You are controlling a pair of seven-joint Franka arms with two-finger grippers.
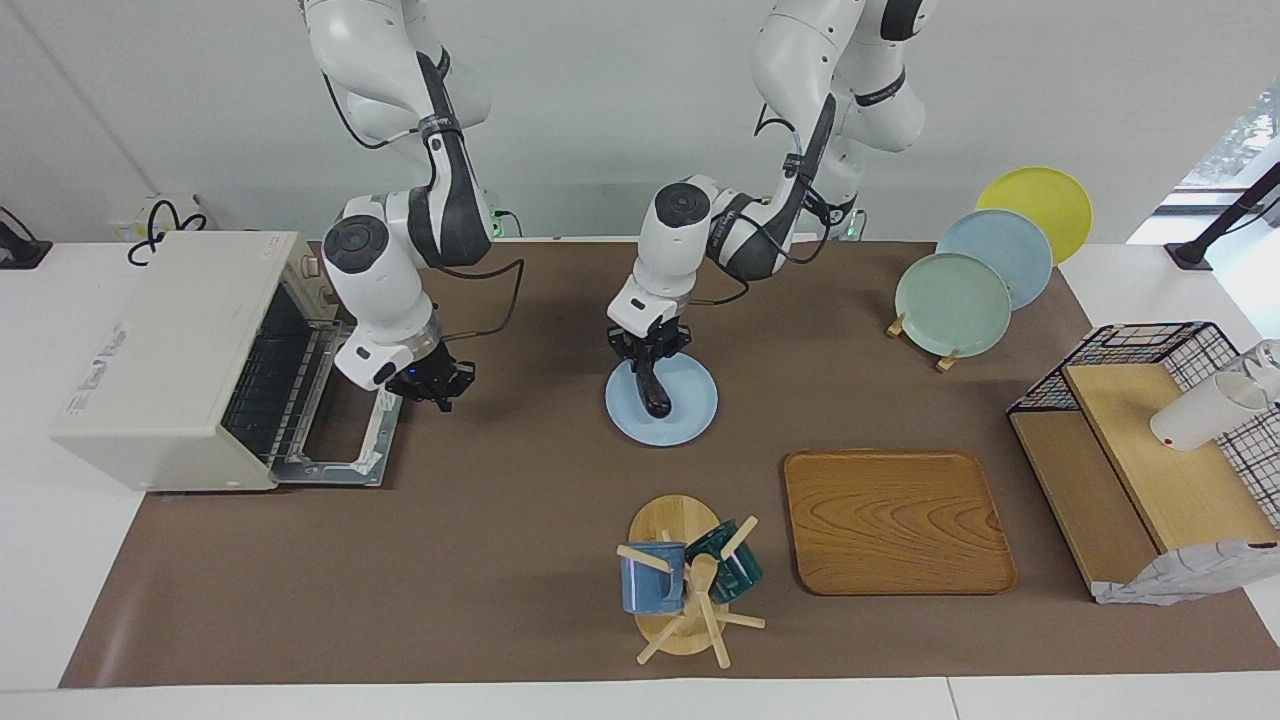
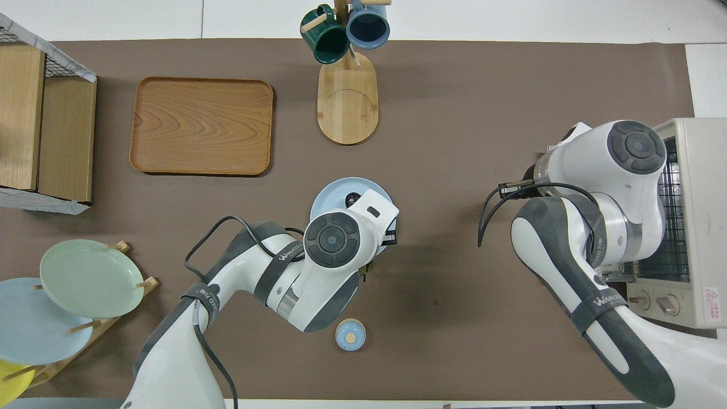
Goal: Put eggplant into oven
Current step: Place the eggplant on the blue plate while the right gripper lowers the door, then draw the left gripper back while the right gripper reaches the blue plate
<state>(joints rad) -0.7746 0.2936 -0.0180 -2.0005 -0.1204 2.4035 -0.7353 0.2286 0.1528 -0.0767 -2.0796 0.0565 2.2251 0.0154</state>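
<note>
The dark eggplant point(image 1: 654, 390) is held nearly level, with my left gripper point(image 1: 648, 352) shut on it. Its far end is over the pale blue plate point(image 1: 690, 418) at mid-table; I cannot tell whether it touches. In the overhead view only its tip point(image 2: 352, 199) shows past the left wrist, above the plate point(image 2: 332, 196). The cream oven point(image 1: 165, 345) stands at the right arm's end, its door point(image 1: 345, 450) dropped open and the rack visible. My right gripper point(image 1: 436, 384) hovers shut and empty beside that door.
A wooden tray point(image 1: 898, 520) lies toward the left arm's end. A mug rack point(image 1: 685, 590) stands farther from the robots than the plate. Plates on a stand point(image 1: 952, 305), a wire basket with wooden shelves point(image 1: 1140, 440) and a small blue lidded pot point(image 2: 350, 334) are also here.
</note>
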